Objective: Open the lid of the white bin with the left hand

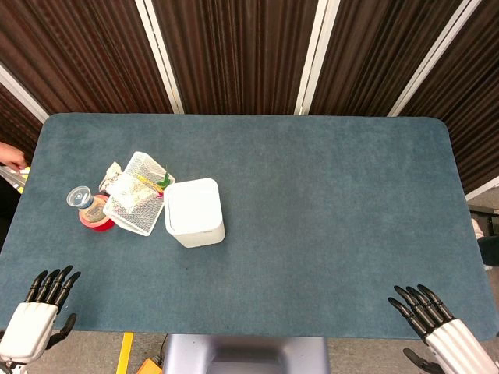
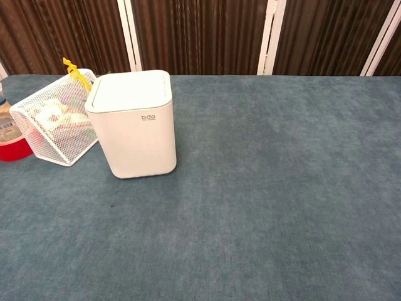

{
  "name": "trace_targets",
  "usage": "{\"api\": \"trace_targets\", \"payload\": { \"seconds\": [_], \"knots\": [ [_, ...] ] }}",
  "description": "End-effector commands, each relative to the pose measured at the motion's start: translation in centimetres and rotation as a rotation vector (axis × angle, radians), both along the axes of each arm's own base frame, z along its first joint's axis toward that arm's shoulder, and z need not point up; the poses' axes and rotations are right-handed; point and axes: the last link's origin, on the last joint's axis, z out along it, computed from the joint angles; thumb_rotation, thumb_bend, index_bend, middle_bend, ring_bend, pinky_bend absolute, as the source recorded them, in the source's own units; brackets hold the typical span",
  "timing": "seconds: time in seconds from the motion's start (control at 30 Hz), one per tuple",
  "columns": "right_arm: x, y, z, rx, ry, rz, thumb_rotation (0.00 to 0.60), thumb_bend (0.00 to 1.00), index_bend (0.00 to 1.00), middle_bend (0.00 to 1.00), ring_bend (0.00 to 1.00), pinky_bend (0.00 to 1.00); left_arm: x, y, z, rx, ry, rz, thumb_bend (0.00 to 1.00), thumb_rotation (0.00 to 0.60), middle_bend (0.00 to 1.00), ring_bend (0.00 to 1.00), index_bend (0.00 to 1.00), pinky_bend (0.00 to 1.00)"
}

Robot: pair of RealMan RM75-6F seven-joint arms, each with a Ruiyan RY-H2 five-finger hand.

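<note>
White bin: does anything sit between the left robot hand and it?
Nothing visible does. The left robot hand rests open at the table's near edge, with bare blue cloth up to the white bin. The wire basket stands beside the bin, off that path.

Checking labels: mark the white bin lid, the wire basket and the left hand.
white bin lid (image 2: 131, 89), chest view, middle of the closed lid's top face.
wire basket (image 1: 140, 216), head view, mesh wall at its near edge.
left hand (image 1: 35, 318), head view, back of the hand, near table edge.
</note>
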Motion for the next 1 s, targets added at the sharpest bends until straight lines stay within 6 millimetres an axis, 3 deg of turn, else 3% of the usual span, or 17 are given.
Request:
{"api": "trace_targets", "payload": {
  "seconds": [0.03, 0.23, 0.33, 0.43, 0.57, 0.67, 0.73, 1.0],
  "knots": [
    [0.0, 0.0, 0.0, 0.001, 0.001, 0.000, 0.600, 0.31, 0.00, 0.00, 0.00, 0.00, 0.0, 0.0, 0.0, -0.002, 0.000, 0.000, 0.43, 0.600, 0.00, 0.00, 0.00, 0.05],
    [0.0, 0.0, 0.0, -0.007, -0.002, -0.006, 0.600, 0.31, 0.00, 0.00, 0.00, 0.00, 0.7, 0.6, -0.5, -0.017, -0.055, -0.051, 0.43, 0.600, 0.00, 0.00, 0.00, 0.10],
    [0.0, -0.1, 0.0, -0.012, -0.004, -0.012, 0.600, 0.31, 0.00, 0.00, 0.00, 0.00, 2.3, 2.0, -0.9, -0.009, -0.134, -0.127, 0.43, 0.600, 0.07, 0.09, 0.00, 0.32],
    [0.0, -0.2, 0.0, -0.011, -0.003, -0.014, 0.600, 0.31, 0.00, 0.00, 0.00, 0.00, 2.9, 2.5, -0.9, -0.005, -0.156, -0.153, 0.43, 0.600, 0.26, 0.29, 0.00, 0.58],
    [0.0, -0.2, -0.2, -0.005, 0.004, -0.014, 0.600, 0.31, 0.00, 0.00, 0.00, 0.00, 6.5, 4.8, -1.5, -0.007, -0.302, -0.237, 0.44, 0.600, 0.73, 0.72, 0.00, 0.96],
    [0.0, -0.2, -0.1, -0.007, 0.001, -0.015, 0.600, 0.31, 0.00, 0.00, 0.00, 0.00, 11.0, 7.9, -3.3, -0.179, -0.418, -0.197, 0.44, 0.600, 0.92, 0.90, 0.00, 1.00],
    [0.0, -0.3, 0.0, -0.007, -0.002, -0.016, 0.600, 0.31, 0.00, 0.00, 0.00, 0.00, 12.8, 9.1, -3.9, -0.234, -0.416, -0.167, 0.44, 0.600, 0.97, 0.96, 0.00, 1.00],
    [-0.1, -0.4, 0.5, -0.008, -0.017, -0.018, 0.600, 0.31, 0.00, 0.00, 0.00, 0.00, 17.9, 12.8, -6.3, -0.286, -0.385, -0.124, 0.44, 0.600, 1.00, 1.00, 0.00, 1.00]
  ]
}}
